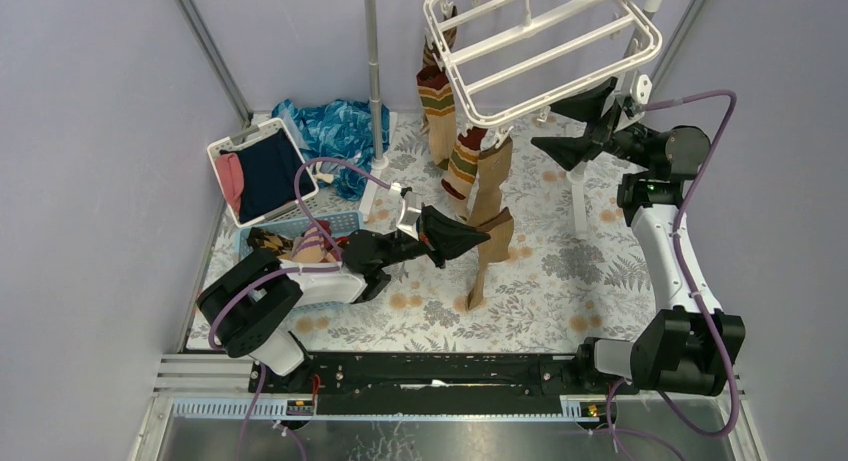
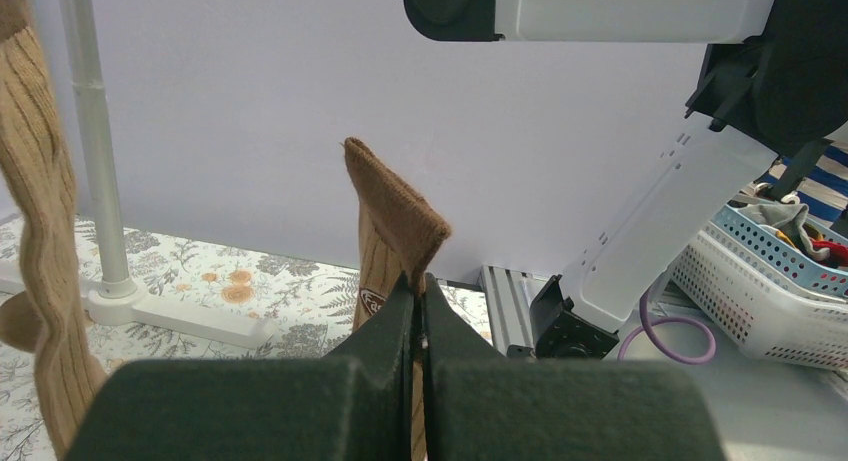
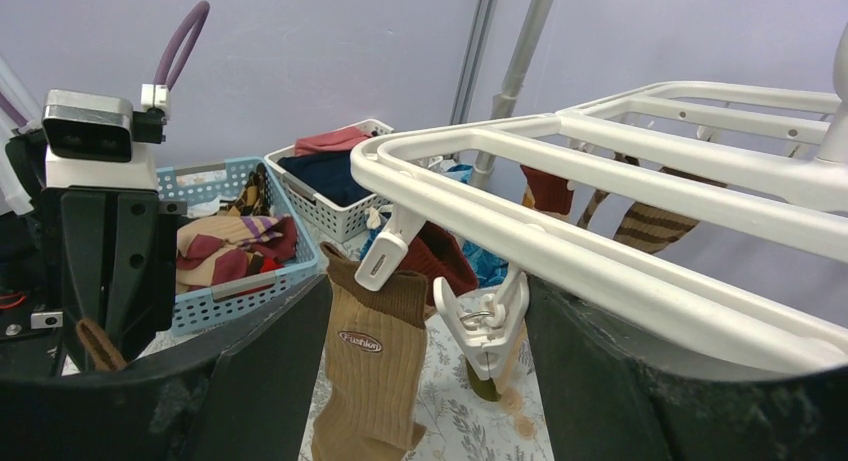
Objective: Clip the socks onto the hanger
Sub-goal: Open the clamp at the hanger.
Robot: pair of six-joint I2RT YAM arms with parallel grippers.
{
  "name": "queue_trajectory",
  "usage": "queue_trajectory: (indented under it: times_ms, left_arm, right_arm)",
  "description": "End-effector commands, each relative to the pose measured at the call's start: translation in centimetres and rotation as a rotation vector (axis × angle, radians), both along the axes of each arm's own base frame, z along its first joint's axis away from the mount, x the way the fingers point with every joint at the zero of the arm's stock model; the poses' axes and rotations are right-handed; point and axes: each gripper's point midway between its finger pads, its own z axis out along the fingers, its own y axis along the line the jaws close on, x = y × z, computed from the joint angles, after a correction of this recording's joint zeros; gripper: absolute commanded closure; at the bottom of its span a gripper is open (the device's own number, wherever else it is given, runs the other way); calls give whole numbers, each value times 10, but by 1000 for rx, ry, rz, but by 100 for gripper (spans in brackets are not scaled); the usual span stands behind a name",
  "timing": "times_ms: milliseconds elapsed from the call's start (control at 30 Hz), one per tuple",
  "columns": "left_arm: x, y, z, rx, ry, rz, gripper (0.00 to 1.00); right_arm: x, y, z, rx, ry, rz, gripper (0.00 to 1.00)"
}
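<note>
A table under a grey-and-tan floral cloth (image 1: 560, 271) fills the floor of the top view. Above its 1 o'clock part hangs the white plastic rectangular hanger (image 3: 600, 266), tilted, with cross bars and small clips dangling from its rim.

The right arm reaches from 5 o'clock up to the hanger's 4 o'clock edge. The right gripper (image 1: 566, 127) has its black jaws spread apart. In its wrist view a small white plastic clip (image 3: 490, 321) hangs between them, and no contact with either jaw can be made out.

The left arm stretches from 7 o'clock toward the centre. The left gripper (image 2: 418, 286) is pinched tight on a plain tan ribbed sock (image 2: 395, 216) just under its cuff. The cuff pokes up above the fingertips and the rest dangles toward the cloth.

At 9 o'clock sits a blue plastic mesh basket (image 1: 340, 224) holding a heap of brown and striped socks (image 3: 235, 246). Just beside it, at 10 o'clock, is a white plastic mesh basket (image 1: 222, 181) with navy and pink folded clothes. A blue patterned cloth (image 1: 335, 131) lies at 11 o'clock, by the foot of the grey-white upright pole (image 1: 375, 71).

From the hanger's 8 o'clock side hang a red-and-green banded sock (image 1: 437, 96) and a second tan ribbed sock (image 3: 370, 361). The second is clipped by its cuff, near the held one.
</note>
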Motion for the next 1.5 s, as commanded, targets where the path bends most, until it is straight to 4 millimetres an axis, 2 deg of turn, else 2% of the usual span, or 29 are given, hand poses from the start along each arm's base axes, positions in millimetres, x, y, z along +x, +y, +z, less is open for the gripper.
queue_trajectory:
  times_ms: [0, 533, 1033, 1100, 1467]
  left_arm:
    - [-2, 6, 17, -51, -53, 4, 100]
    - [-3, 9, 17, -54, -59, 13, 100]
    - [-3, 9, 15, -52, -57, 14, 100]
    - [-2, 8, 15, -52, -56, 13, 100]
    - [-3, 9, 16, -55, -58, 13, 100]
  right_arm:
    - [2, 4, 15, 31, -25, -13, 23]
    - [15, 18, 3, 57, 14, -32, 25]
    - [24, 20, 5, 87, 3, -40, 30]
    - [20, 29, 7, 92, 4, -13, 30]
    - [23, 29, 11, 113, 1, -16, 33]
